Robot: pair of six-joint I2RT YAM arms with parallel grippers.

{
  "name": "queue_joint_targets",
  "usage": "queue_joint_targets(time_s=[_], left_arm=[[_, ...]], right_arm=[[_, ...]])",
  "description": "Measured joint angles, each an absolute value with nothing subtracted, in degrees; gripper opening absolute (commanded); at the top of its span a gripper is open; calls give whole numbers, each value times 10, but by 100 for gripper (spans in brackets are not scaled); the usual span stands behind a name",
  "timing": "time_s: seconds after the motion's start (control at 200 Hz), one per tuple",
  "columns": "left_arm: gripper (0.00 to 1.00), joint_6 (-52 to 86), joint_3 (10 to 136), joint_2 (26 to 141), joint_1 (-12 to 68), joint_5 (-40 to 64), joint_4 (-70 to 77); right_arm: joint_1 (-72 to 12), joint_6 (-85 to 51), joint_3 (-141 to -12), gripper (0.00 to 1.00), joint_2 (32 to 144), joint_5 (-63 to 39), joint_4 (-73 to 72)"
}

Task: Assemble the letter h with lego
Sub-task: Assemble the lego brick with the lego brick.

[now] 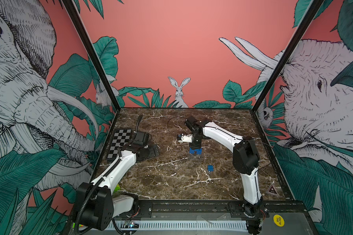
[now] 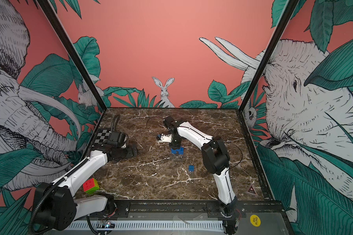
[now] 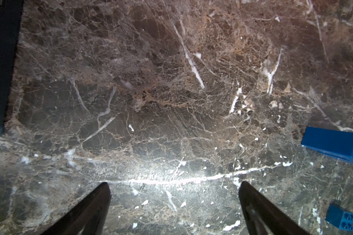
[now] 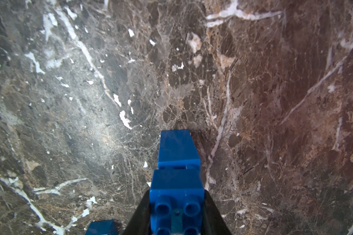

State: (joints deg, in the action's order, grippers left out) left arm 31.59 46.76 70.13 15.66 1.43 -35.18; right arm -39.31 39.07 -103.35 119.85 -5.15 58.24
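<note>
A blue lego build [image 1: 195,151] stands mid-table on two legs with a gap between them. My right gripper [image 1: 194,147] comes down on it from above and hides its upper part in both top views, so the full letter h shape cannot be made out. In the right wrist view the right gripper [image 4: 176,203] is shut on the studded top brick [image 4: 176,189], which sits on a lower brick [image 4: 177,148]. The other leg [image 4: 101,226] shows beside them. One loose blue brick [image 1: 210,168] lies nearer the front. My left gripper [image 3: 174,185] is open and holds nothing, low over the table at the left [image 1: 151,151].
A checkerboard plate [image 1: 118,140] lies at the left edge behind the left arm. A multicoloured puzzle cube [image 2: 91,185] sits at the front left corner. In the left wrist view the lego build [image 3: 334,144] and the loose brick [image 3: 340,219] are off to one side.
</note>
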Motion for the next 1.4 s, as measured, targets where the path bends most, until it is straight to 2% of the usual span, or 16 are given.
queue_joint_targets(time_s=[1.401], left_arm=[[99, 315, 467, 705, 157, 14, -347]], right_arm=[[-386, 392, -1057, 0, 1217, -64, 594]])
